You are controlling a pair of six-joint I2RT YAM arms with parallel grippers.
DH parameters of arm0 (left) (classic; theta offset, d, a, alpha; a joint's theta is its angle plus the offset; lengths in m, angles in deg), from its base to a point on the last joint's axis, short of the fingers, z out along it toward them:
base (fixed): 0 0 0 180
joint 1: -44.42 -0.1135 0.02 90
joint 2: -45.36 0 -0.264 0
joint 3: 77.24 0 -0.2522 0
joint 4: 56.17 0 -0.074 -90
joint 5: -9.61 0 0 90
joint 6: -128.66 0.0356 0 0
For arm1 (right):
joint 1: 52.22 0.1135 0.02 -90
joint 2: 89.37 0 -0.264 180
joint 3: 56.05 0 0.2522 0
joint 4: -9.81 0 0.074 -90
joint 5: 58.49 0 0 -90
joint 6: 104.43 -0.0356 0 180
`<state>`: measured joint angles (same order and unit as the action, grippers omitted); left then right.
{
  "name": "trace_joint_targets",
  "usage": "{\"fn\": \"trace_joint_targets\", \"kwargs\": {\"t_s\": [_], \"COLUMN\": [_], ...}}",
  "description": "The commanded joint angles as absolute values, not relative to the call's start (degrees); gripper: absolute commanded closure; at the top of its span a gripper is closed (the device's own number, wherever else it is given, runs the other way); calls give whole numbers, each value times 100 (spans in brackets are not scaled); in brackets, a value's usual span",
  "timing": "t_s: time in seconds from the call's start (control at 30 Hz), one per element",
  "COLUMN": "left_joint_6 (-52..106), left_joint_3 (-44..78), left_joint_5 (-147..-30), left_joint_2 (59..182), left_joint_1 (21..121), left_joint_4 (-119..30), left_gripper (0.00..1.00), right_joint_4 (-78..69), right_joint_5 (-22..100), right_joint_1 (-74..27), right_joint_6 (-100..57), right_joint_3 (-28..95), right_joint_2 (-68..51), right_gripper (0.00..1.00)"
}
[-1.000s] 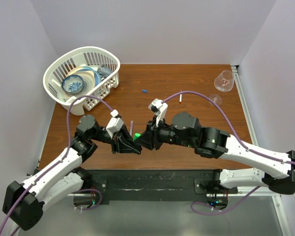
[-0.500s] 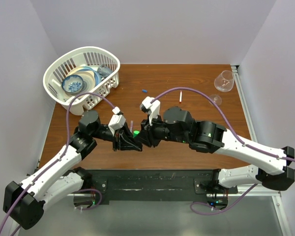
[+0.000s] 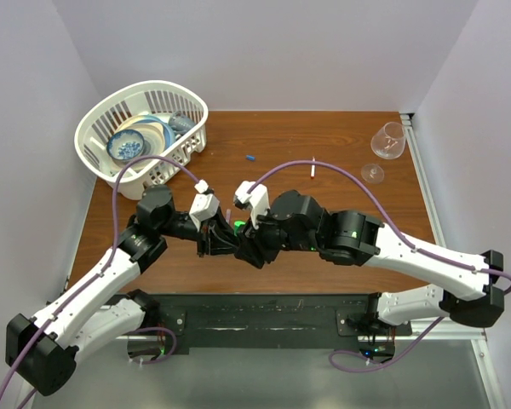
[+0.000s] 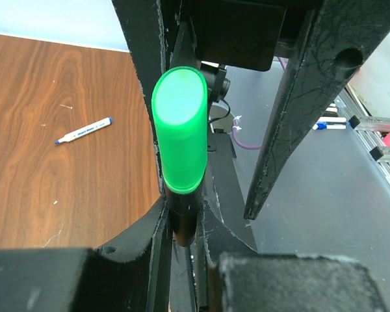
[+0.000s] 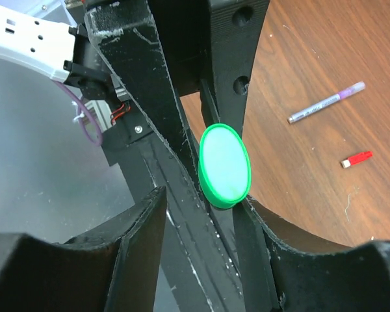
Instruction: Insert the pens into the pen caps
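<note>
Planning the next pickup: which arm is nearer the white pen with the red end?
Right. The right arm lies just on the near side of the white pen; the left arm is farther off, to its near left, by the basket.

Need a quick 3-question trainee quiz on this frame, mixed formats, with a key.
1. True or false: the left gripper holds the black marker, which has the green cap on it.
2. In the right wrist view, what lies on the table near the purple pen? A) red cap B) yellow cap C) spoon
3. Seen from the top camera, which corner of the table holds the white basket?
Key: 1 true; 2 A; 3 far left.
</note>
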<state>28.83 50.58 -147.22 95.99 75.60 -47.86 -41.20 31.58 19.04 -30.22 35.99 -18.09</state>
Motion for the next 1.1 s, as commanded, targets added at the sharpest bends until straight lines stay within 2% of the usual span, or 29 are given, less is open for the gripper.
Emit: {"fn": "trace_joint_targets", "kwargs": {"t_s": [0.0,0.2,0.43,0.67,0.97,1.07], "left_joint_6": [3005,2522,2003,1730,1590,1388], "left_joint_3": [4751,4970,5024,5146,5208,5234], "left_joint_5": [-14306,-14262,-14227,-14271,-14393,-14464], "left_joint_2": [9590,9485,9458,9467,9475,9484], "left_joint_1": [7492,7501,7501,7501,7501,7501], "left_joint_4": [-5260,-5971,-6526,-6798,-6903,-7149], "left_gripper": [100,100,100,100,100,100], "right_joint_4": [-3913,-2726,-1855,-1204,-1432,-1406], "right_joint_5": [3345,2782,2527,2220,1630,1718], "right_joint_1": [2029,2029,2029,2029,2029,2029], "right_joint_6": [-3262,-3692,-3789,-3579,-2823,-2726], "right_joint_3": [3348,2426,1941,1914,2301,2415], "right_joint_2": [-2028,-2862,-3286,-3382,-3321,-3190], "right_gripper": [52,50,48,48,48,51]}}
